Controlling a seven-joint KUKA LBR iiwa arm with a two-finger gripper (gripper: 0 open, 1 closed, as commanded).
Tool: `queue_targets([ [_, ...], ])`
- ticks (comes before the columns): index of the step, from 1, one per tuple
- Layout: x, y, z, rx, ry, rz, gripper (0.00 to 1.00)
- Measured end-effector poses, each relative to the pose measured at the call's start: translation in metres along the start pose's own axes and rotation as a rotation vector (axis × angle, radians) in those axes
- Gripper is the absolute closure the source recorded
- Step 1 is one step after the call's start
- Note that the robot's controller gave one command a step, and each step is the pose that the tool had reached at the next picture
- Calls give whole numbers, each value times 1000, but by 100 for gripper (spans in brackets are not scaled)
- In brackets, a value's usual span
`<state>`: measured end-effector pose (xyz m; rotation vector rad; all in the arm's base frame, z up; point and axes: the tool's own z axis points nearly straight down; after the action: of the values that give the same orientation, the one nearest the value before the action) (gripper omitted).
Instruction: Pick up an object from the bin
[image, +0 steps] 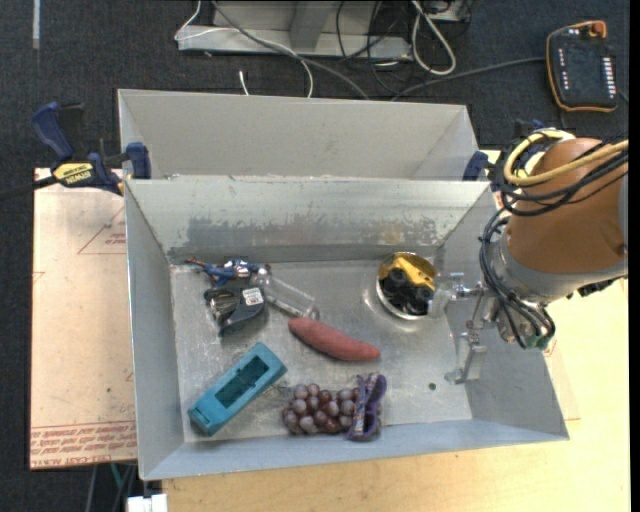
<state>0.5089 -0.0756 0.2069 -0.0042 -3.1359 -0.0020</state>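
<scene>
The gripper (463, 372) hangs over bare floor by the bin's (150, 330) right wall; spread or closed, I cannot tell. Nearest, up-left: 1 metal cup (392, 300) holding a yellow-and-black thing (408, 278). A red sausage-shaped piece (335, 342) and purple grapes (318, 408) lie farther left.

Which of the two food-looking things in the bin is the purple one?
The bunch of grapes, low in the view beside the teal case. The other, a smooth reddish oblong piece, lies just above it, mid-bin.

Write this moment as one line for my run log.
gripper: at view's right of grey metal bin | nearest: round metal cup holding yellow-and-black thing | grasp: none seen
</scene>
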Motion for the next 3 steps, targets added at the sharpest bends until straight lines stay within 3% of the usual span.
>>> queue_targets([
  [1, -2, 0, -3, 1, -7, -3, 0],
  [2, 1, 99, 54, 1, -7, -219, 0],
  [3, -12, 100, 74, 6, -10, -530, 0],
])
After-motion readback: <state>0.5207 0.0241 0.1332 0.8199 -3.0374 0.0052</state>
